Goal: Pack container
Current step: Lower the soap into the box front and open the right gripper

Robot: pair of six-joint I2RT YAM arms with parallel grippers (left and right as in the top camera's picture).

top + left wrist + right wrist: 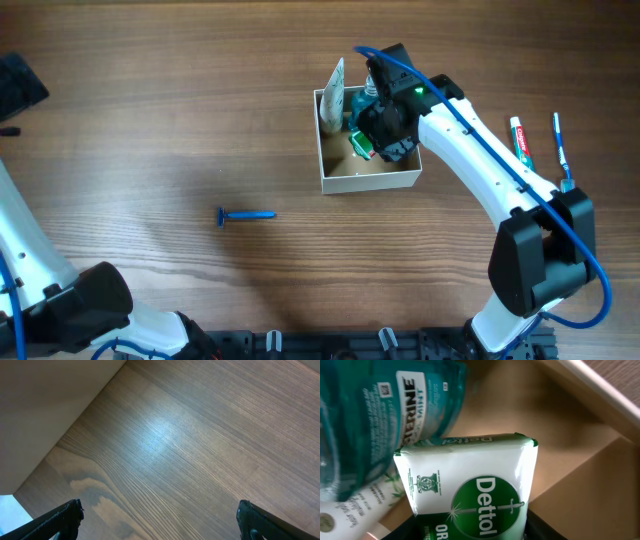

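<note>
The container (370,183), a white-walled box with a tan inside (580,485), stands at the table's middle. It holds a teal mouthwash bottle (358,103) (380,415) and a white tube (334,95) (355,510) at its left side. My right gripper (385,135) (475,532) is down inside the container, opening around a green and white Dettol soap pack (361,144) (475,485), which rests against the bottle. My left gripper (160,520) is open and empty above bare wood at the far left.
A blue razor (245,215) lies on the table left of the container. A Colgate toothpaste tube (520,142) and a blue toothbrush (561,150) lie to the right. The table's edge and a pale wall (45,405) show in the left wrist view.
</note>
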